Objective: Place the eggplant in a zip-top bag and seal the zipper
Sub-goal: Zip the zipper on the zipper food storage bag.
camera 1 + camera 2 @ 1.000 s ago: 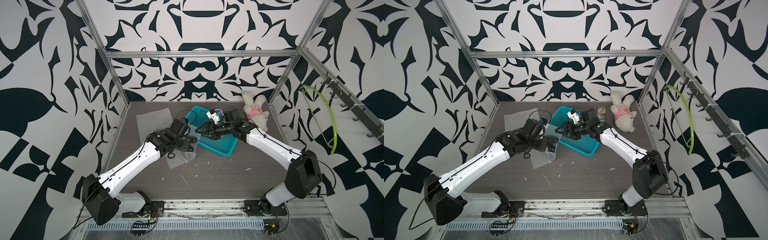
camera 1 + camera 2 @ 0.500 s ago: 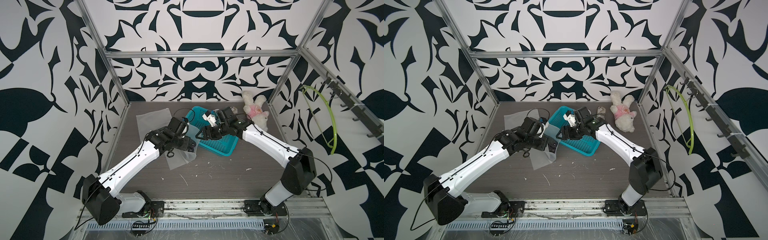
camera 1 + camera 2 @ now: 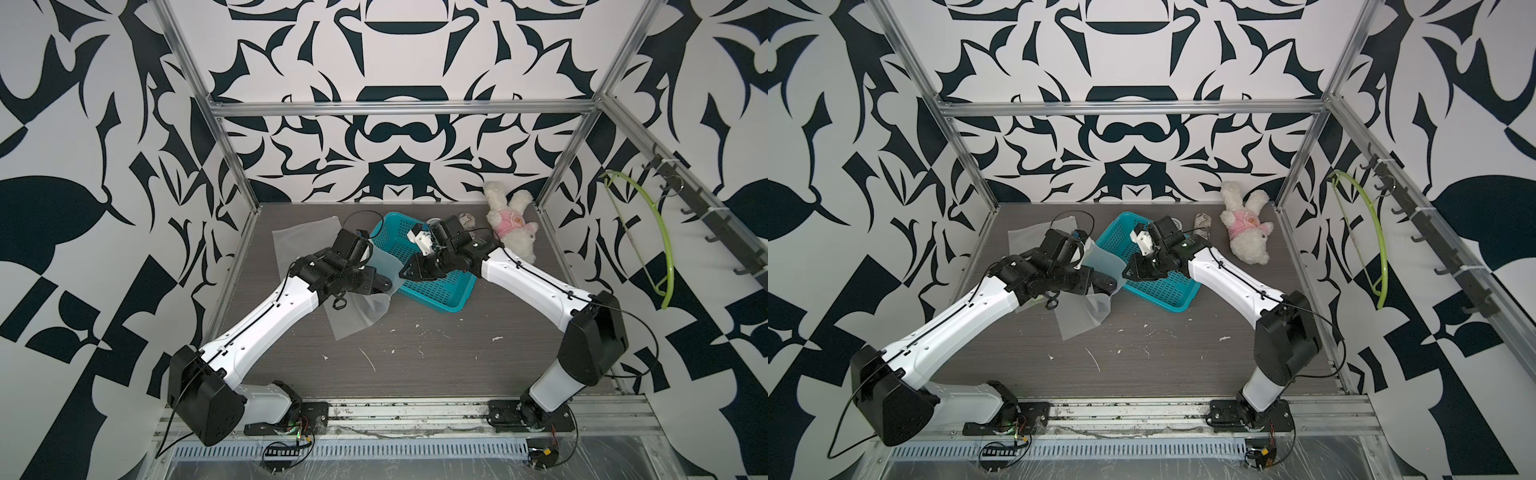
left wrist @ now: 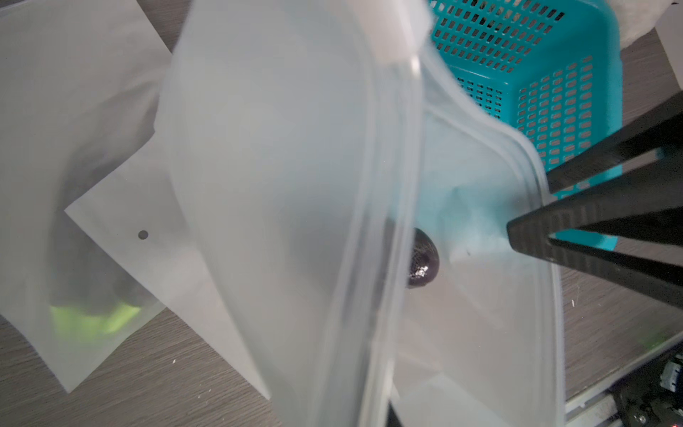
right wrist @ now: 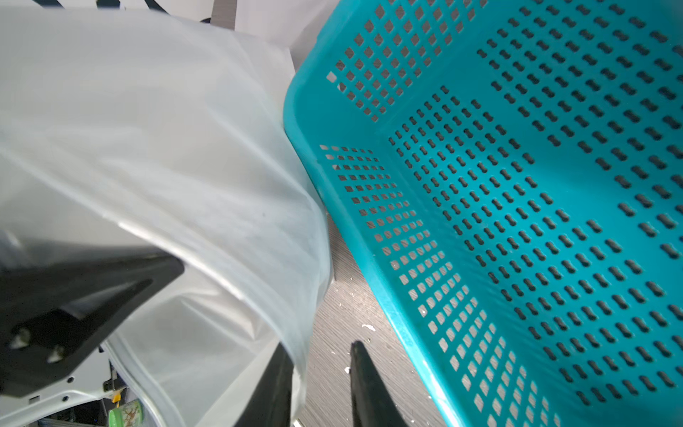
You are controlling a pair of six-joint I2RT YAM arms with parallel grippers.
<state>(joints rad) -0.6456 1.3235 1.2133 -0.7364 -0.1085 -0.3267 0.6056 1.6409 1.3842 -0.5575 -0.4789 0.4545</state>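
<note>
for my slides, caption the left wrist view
bag held open, eggplant showing in its mouth, right gripper at the lip, basket behind

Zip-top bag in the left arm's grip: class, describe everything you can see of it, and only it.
The bag is frosted, see-through plastic with a ridged zipper track along its mouth and what looks like a white slider at one end. The mouth gapes open, unsealed. The left end effector, shut, holds it near the mouth; its bottom trails on the table, beside the teal basket. The right end effector has its fingers astride the far lip. The eggplant, dark and glossy, shows inside.
</note>
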